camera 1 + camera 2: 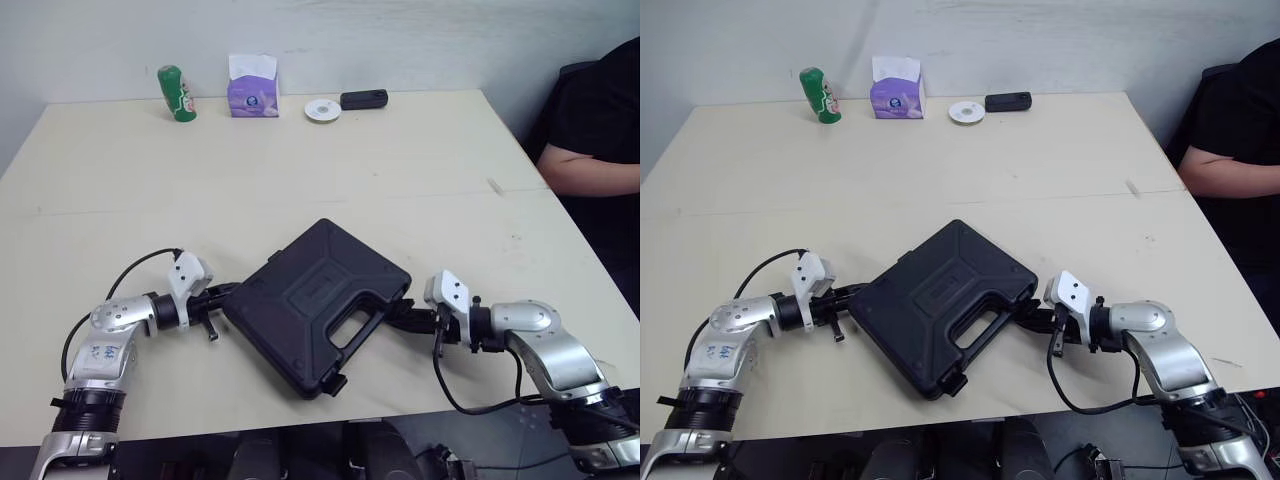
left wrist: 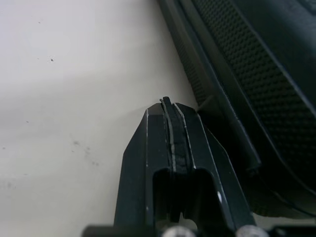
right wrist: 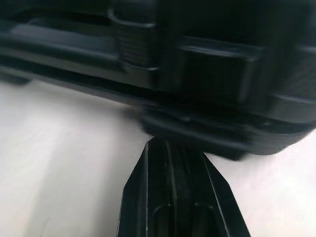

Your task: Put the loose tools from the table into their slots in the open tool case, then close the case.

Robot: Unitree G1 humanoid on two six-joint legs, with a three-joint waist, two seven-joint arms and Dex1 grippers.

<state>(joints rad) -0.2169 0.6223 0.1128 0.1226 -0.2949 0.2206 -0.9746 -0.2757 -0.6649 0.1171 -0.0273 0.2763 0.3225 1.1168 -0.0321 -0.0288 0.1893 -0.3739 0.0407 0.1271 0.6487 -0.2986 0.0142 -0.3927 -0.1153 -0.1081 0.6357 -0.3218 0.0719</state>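
The black tool case point(image 1: 318, 303) lies flat with its lid down, turned diagonally near the table's front edge, its handle toward the front right. My left gripper point(image 1: 224, 294) is shut with nothing in it, its tip at the case's left edge point(image 2: 217, 103). My right gripper point(image 1: 400, 318) is shut too, and its tip presses against the case's right side point(image 3: 197, 74) by the handle. I see no loose tools on the table.
Along the table's far edge stand a green can point(image 1: 176, 94), a purple tissue box point(image 1: 252, 92), a white round object point(image 1: 322, 110) and a black device point(image 1: 363, 99). A person in black point(image 1: 600, 140) sits at the right side of the table point(image 1: 300, 180).
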